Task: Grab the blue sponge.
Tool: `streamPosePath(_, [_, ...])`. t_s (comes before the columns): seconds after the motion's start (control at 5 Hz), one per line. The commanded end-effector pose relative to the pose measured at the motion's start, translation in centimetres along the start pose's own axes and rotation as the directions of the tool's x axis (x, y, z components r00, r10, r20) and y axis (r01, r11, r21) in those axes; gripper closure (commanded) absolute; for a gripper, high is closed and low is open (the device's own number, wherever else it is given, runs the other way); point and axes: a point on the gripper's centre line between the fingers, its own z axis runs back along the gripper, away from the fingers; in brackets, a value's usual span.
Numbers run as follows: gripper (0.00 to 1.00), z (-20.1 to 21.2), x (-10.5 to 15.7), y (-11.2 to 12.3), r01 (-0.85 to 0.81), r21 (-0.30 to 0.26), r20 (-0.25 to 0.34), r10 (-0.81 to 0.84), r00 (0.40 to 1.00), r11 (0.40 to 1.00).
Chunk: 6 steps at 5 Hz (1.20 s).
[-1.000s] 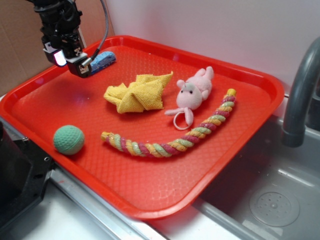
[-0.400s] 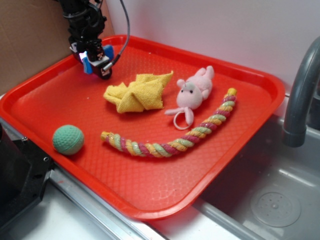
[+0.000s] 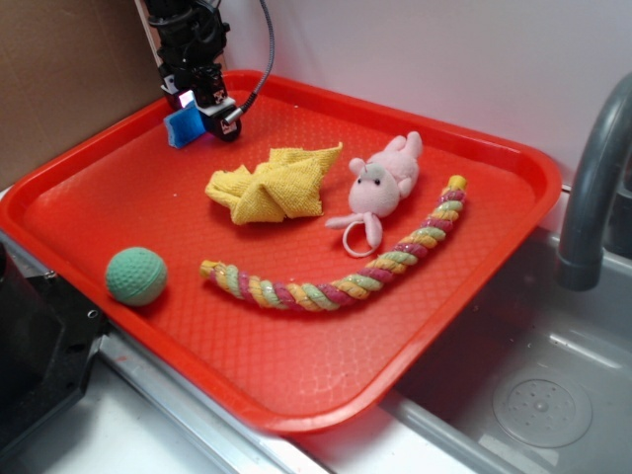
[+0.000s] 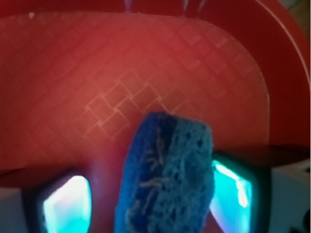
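Exterior view: a red tray fills most of the frame. On it lie a rope toy at centre, a yellow cloth, a pink plush mouse and a green ball at lower left. In the upper left, the gripper is clenched on the blue sponge. In the wrist view the sponge stands between the jaws, above the tray.
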Motion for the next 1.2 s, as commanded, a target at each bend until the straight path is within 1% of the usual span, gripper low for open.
streamPosePath(0.0, [1.00,3.2,-3.2,-2.8,-0.021,-0.036,0.040,0.023,0.999,0.999])
streamPosePath(0.2, [1.00,6.2,-6.6,-5.6,-0.052,-0.046,0.139,0.058,0.989,0.998])
streamPosePath(0.4, [1.00,8.2,-9.3,-8.1,-0.090,-0.106,0.136,0.104,0.985,0.990])
streamPosePath(0.6, [1.00,8.6,-9.6,-9.9,-0.097,-0.099,0.096,0.106,0.990,0.990])
streamPosePath(0.8, [1.00,8.7,-9.3,-10.2,-0.096,-0.110,0.065,0.103,0.993,0.989])
streamPosePath(1.0, [1.00,10.9,-8.4,-11.2,-0.120,-0.133,0.050,0.127,0.991,0.984])
